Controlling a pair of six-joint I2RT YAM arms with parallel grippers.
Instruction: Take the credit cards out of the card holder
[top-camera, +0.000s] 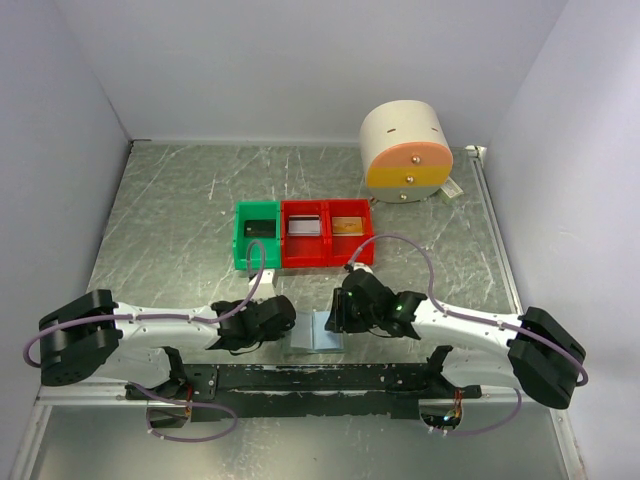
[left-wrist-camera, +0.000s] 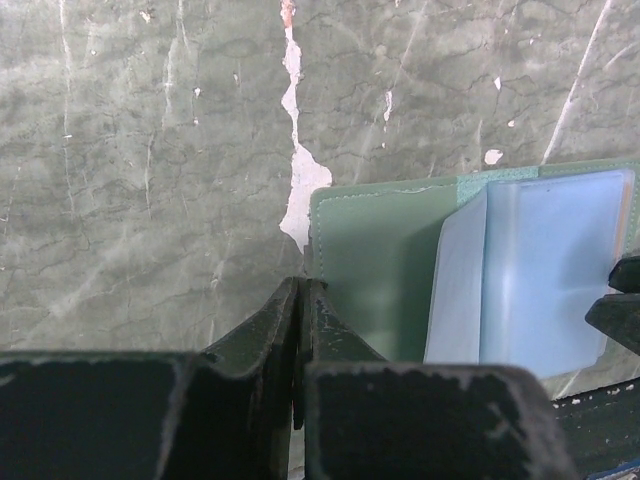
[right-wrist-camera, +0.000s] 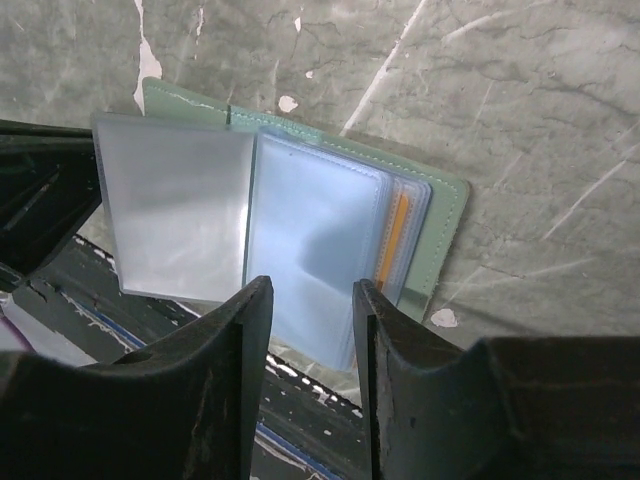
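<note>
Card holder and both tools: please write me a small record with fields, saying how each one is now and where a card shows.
holder: lies open between the two tools
left tool: shut, seems to pinch the holder's left cover edge
right tool: part open, over the clear sleeves
orange card: inside a right-side sleeve, only its edge shows
behind holder: green bin, two red bins, a flat item in each
</note>
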